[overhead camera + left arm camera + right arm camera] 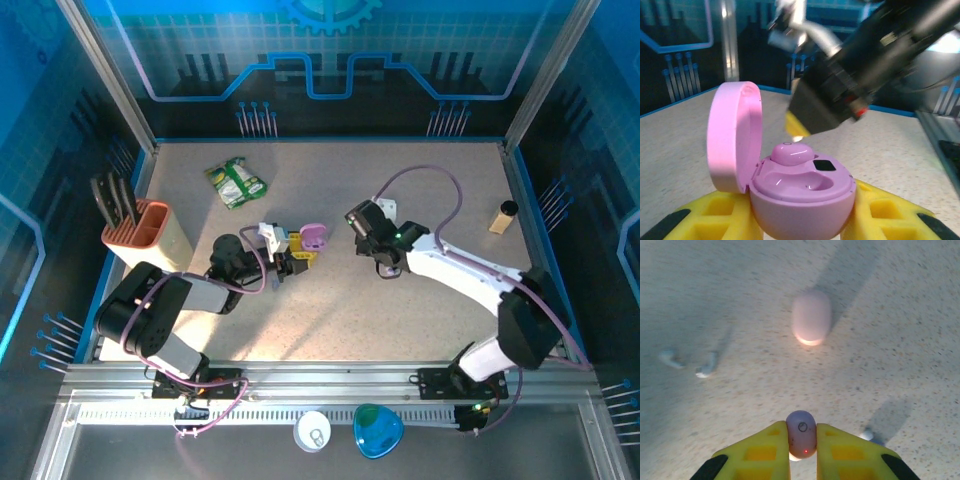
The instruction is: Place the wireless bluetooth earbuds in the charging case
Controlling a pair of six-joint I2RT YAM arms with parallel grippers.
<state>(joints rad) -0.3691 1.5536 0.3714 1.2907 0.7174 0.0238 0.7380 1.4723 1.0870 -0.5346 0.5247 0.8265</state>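
My left gripper (pixel 296 254) is shut on a lavender-pink charging case (pixel 800 200), held between its yellow fingers (pixel 885 215). The case's lid (pixel 735 135) stands open. One matching earbud (pixel 792 152) sits in the far socket, and the near socket (pixel 807 182) is empty. My right gripper (pixel 801 440) is shut on a lavender earbud (pixel 801 432) with a small red light, held above the table. Seen from the left wrist, the right gripper (pixel 840 95) hovers just beyond and above the open case. From above, the right gripper (pixel 360 232) is a little right of the case (pixel 313 238).
Below the right gripper lie a closed pale pink case (pixel 811 317), two loose white earbuds (pixel 670 358) (pixel 706 371) and another white bud (pixel 871 436). A knife block (pixel 150 235) stands left, a green packet (pixel 236 182) at the back, a small bottle (pixel 503 216) right.
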